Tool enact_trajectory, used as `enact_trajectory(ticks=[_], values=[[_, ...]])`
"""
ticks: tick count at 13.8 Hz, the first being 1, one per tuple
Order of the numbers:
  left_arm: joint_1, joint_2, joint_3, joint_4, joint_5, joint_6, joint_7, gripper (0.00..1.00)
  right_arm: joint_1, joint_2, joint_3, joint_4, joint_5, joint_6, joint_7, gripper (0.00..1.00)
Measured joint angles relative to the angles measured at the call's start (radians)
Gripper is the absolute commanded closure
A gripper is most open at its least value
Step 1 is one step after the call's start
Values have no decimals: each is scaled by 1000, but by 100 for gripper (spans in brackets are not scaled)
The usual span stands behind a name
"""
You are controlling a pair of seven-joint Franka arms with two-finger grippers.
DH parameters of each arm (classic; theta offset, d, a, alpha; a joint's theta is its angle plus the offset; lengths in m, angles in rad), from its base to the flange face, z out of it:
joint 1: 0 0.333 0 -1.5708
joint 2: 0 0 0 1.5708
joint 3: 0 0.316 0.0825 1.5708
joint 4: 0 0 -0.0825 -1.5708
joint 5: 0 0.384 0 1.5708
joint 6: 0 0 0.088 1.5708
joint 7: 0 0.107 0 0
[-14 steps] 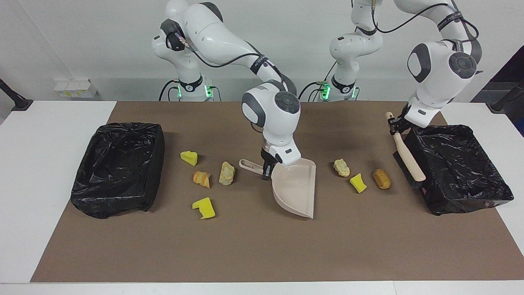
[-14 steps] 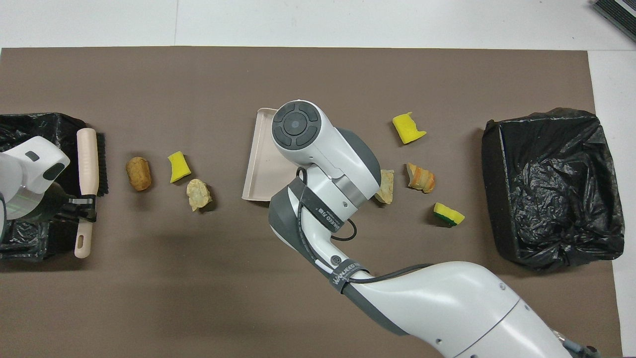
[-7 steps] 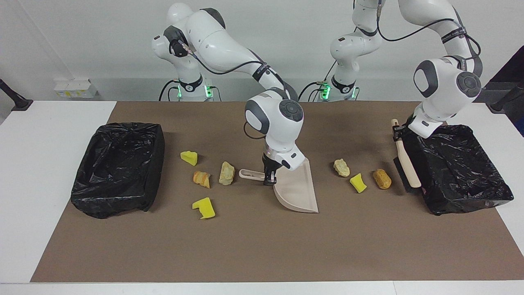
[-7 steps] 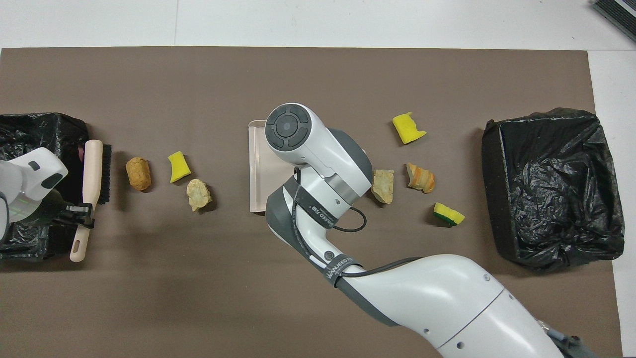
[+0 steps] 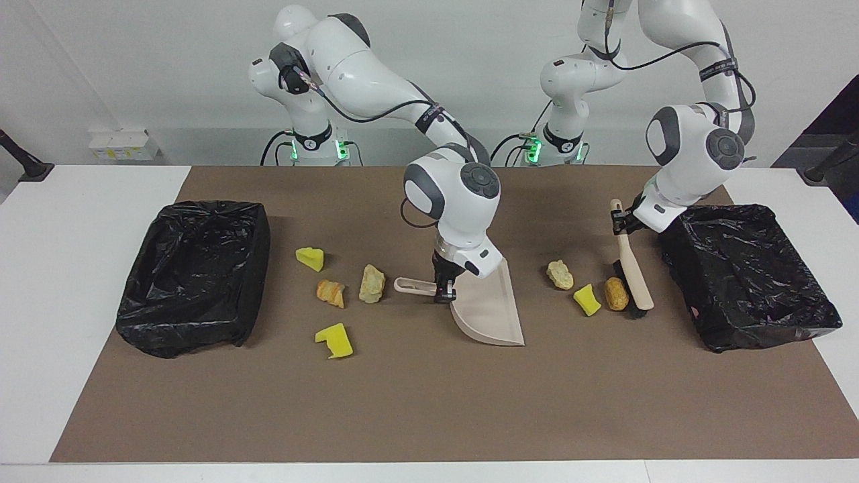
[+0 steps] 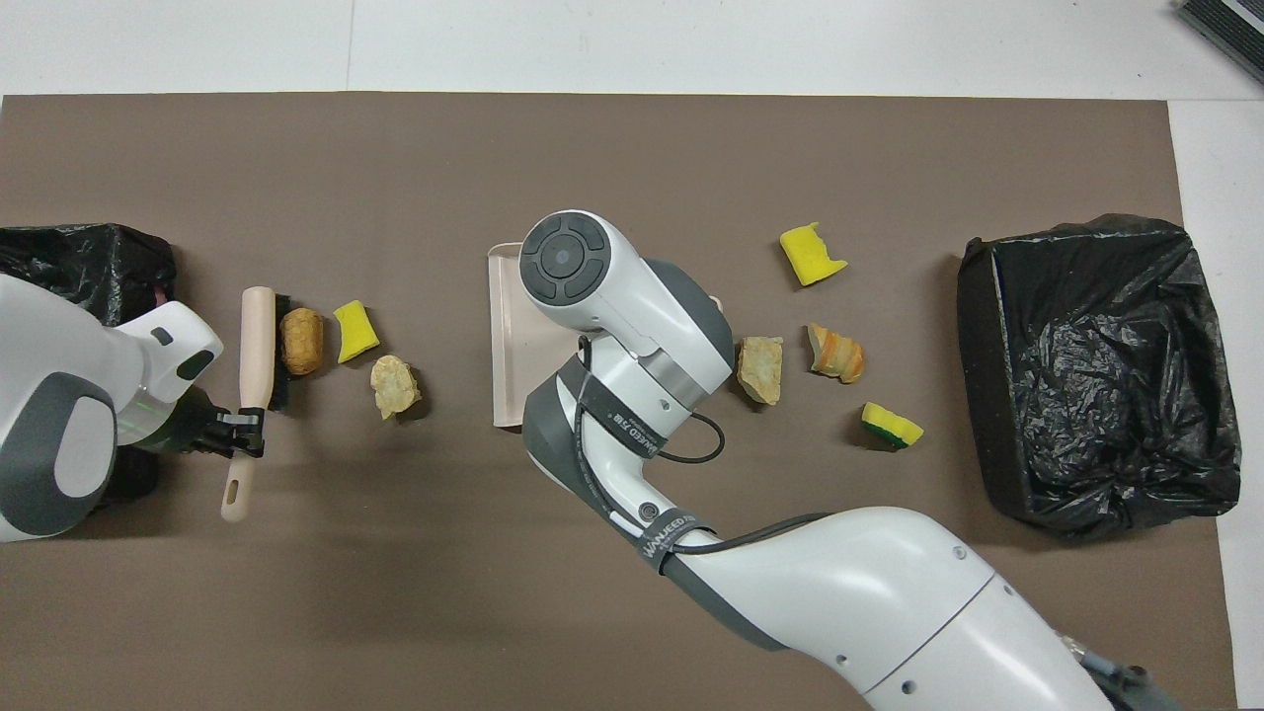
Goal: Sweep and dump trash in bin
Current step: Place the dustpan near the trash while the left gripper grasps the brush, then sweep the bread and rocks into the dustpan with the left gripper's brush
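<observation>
A brown mat point(image 5: 429, 402) covers the table, with one black-lined bin point(image 5: 194, 275) at the right arm's end and a second bin point(image 5: 751, 275) at the left arm's end.

The right gripper point(image 5: 443, 290) is clamped on the handle of the dustpan point(image 5: 490, 315), whose lip rests on the mat at the middle. The left gripper point(image 5: 621, 221) is clamped on the handle of the brush point(image 5: 634, 272); its bristles touch an orange-brown lump point(image 5: 616, 294).

The trash is in two groups on the mat. Three pieces lie between dustpan and brush: the lump, a yellow sponge point(image 5: 587, 300) just beside it, and a pale crumb point(image 5: 560, 274). Four lie between the dustpan and the first bin: two yellow chunks point(image 5: 334, 341), a bread-like scrap point(image 5: 331, 292) and a cream piece point(image 5: 372, 283).

The scraps look light and soft or crumbly, so they should slide easily but may roll or tumble past the pan. Better to push them low and slowly with the bristles than to pinch them.

On the right arm's black band there is white writing, but it cannot be read with certainty.
</observation>
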Motion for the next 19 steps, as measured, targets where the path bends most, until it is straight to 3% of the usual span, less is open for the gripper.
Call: enact_trajectory(ticks=[10,14,19], values=[[-220,-5,-6,-1,-110,16,-63,100,9,0,0,0,0,6,0,100],[-235,-11,-7,27,-191,19,-71,100,9,0,1,-1,0,8,0,100],[-205,-72,11,84,-281,-14,-202,100,9,1,1,-6,0,20,0,100]])
